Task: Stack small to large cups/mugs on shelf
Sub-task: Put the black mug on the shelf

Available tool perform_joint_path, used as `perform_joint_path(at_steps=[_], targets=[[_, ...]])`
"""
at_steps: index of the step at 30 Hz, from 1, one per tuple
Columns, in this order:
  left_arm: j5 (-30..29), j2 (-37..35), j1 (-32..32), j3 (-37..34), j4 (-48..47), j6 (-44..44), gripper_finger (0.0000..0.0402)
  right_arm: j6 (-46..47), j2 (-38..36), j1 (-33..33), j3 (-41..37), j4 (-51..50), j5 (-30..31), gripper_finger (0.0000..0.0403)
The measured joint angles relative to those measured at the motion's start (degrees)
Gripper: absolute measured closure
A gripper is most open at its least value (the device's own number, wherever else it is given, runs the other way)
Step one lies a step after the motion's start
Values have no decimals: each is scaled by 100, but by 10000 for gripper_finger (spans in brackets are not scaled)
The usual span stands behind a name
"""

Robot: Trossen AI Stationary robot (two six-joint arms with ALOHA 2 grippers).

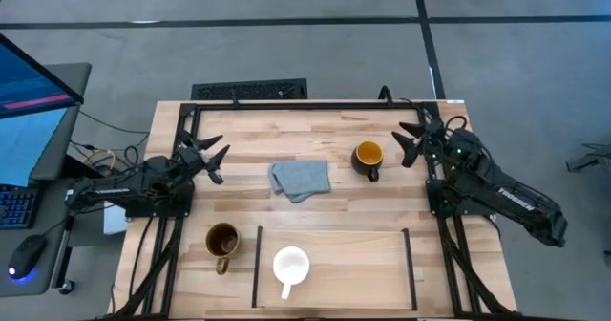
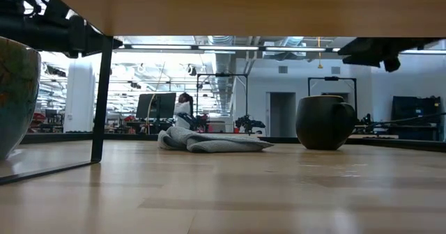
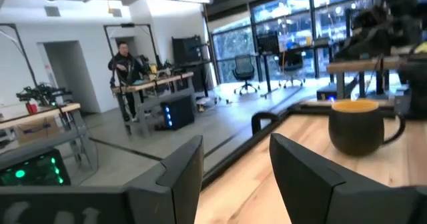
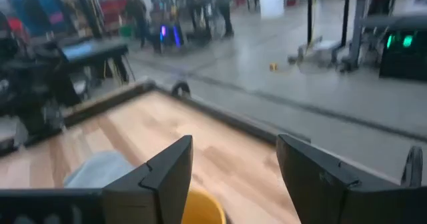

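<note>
The small white mug [image 1: 290, 265] sits nearest the front edge of the table, on the light wooden shelf area [image 1: 353, 264] between two thin black upright bars [image 1: 258, 254]. It is at the left end of that space, and its handle points toward the front edge. Just left of the left bar, outside the shelf, stands the brownish-gold mug with the dark inside [image 1: 222, 241]. In the low view only a curved slice of it [image 2: 15, 95] shows at the left edge; the rest is cut off.

Farther back, in the middle of the table, lies a crumpled grey cloth [image 1: 301, 179]. To its right stands the dark mug with the yellow-orange inside [image 1: 368, 158]. The low view shows only its dark outside [image 2: 325, 122].

The left gripper [image 1: 215, 156] hangs over the far left part of the table, with its two fingers spread apart and nothing between them. The right gripper [image 1: 412, 138] is on the far right, just beside the dark mug, also spread apart and empty.

There is white writing on the right arm [image 1: 514, 199], and it reads "TROSSEN". In the room behind the table a person [image 3: 125, 64] stands at a desk, blurry and hard to make out.
</note>
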Motion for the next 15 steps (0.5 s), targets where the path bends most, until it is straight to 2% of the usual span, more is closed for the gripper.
perform_joint_path(at_steps=[6,15], targets=[[3,9,0,-2,-449,-54,237,-448,879,215,770,-571,-2,163],[0,47,0,6,-480,-20,237,-1473,2290,310,1979,-1113,0,163]])
